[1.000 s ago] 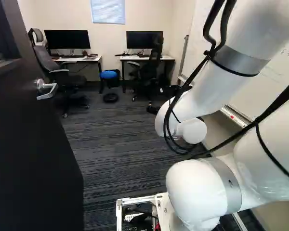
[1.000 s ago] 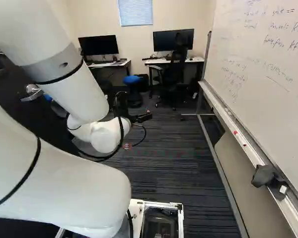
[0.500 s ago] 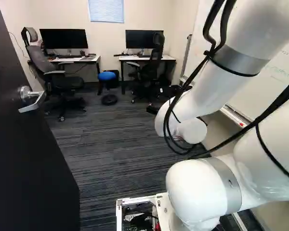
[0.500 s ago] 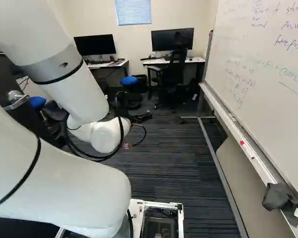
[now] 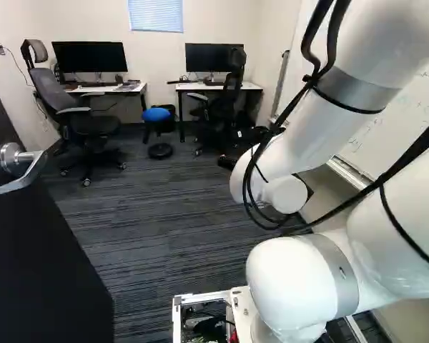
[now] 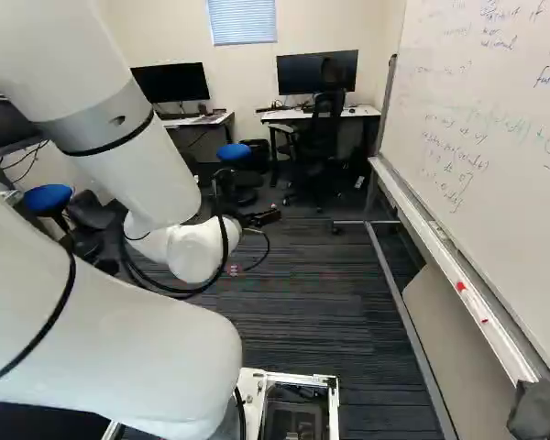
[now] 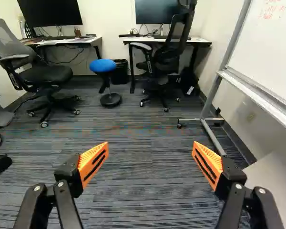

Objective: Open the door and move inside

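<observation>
My jaws point(image 7: 150, 144) are wide, w/ nothing in them, prob. b/c the door point(image 5: 43, 264), at left in the left base view, is open. My arm point(image 5: 300, 150) is bent, maybe to clear the door handle point(image 5: 30, 171) & whiteboard point(image 6: 495, 110).

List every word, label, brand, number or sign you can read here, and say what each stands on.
"future": handwritten on the whiteboard, as best I can tell.
Other handwriting there, including the red marks: too small, faint or cut off to read.
Door and monitors: no readable text.
</observation>
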